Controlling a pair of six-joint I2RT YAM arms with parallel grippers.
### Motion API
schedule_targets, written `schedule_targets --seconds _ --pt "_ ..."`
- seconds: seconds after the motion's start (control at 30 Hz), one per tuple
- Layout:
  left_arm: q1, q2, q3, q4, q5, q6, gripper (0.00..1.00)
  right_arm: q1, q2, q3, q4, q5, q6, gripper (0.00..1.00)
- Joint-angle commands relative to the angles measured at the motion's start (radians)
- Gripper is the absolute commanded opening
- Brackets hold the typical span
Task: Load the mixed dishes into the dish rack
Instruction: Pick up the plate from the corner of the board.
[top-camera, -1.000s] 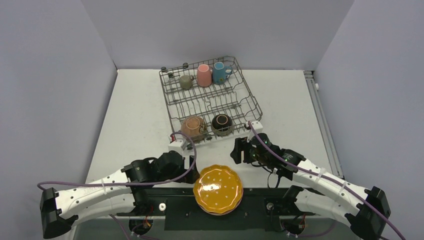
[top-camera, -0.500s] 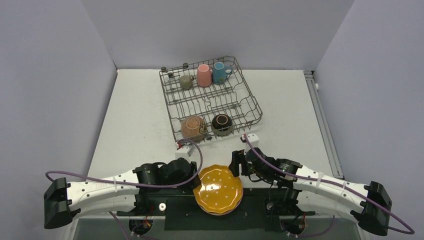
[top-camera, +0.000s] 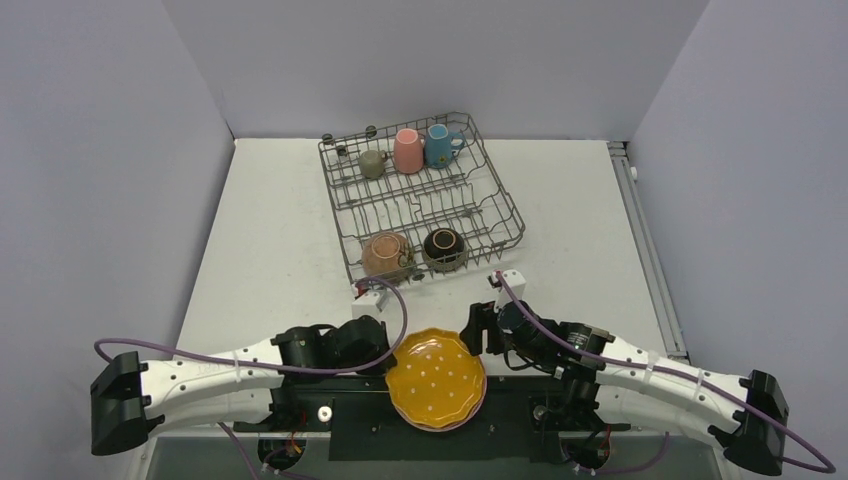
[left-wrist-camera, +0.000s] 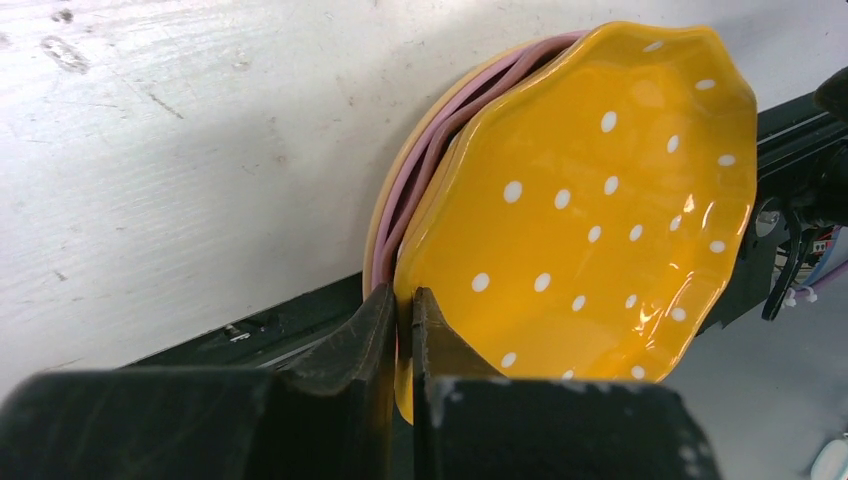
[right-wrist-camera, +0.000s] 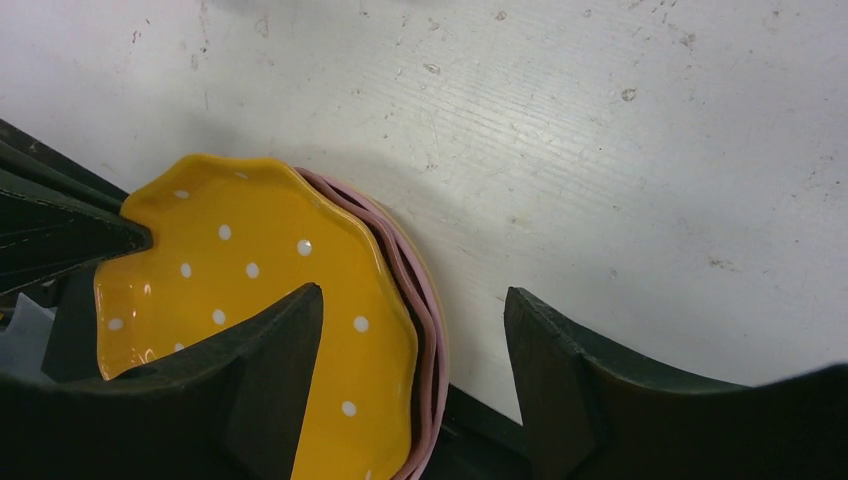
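The scalloped orange-yellow white-dotted plate (top-camera: 437, 378) lies on top of the pink plates (left-wrist-camera: 415, 160) at the table's near edge. My left gripper (left-wrist-camera: 403, 300) is shut on the plate's left rim, one finger above it and one below. My right gripper (right-wrist-camera: 412, 292) stands open across the stack's right edge, one finger over the yellow plate (right-wrist-camera: 260, 290), the other outside the pink plates (right-wrist-camera: 425, 300). The dish rack (top-camera: 430, 200) stands further back. It holds a terracotta bowl (top-camera: 384, 254), a dark brown bowl (top-camera: 444, 248), a grey-green cup (top-camera: 372, 163), a pink cup (top-camera: 407, 150) and a blue mug (top-camera: 438, 146).
The black mounting bar (top-camera: 350, 435) of the arm bases runs under the near part of the plate stack. Grey walls close in the white table (top-camera: 270, 240) on the left, back and right. A rail (top-camera: 640, 230) runs along the right table edge.
My left gripper has moved in from the left and shut on the yellow plate's rim. My right gripper has come down toward the stack's right edge, still open.
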Motion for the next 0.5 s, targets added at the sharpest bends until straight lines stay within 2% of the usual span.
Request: schedule_targets --seconds 0.0,0.27,0.47 --pt "-0.006 -0.087 0.081 -0.070 -0.036 0.017 0.00 0.008 -0.049 -0.003 -0.017 0.022 0.013 0.62" --pt "-0.007 -0.221 0.099 -0.191 -0.059 -0.007 0.00 0.011 -0.085 -0.027 0.011 -0.103 -0.004 0.62" --pt "-0.007 -0.269 0.057 -0.214 -0.055 -0.044 0.00 0.024 -0.032 -0.073 0.144 -0.248 0.015 0.60"
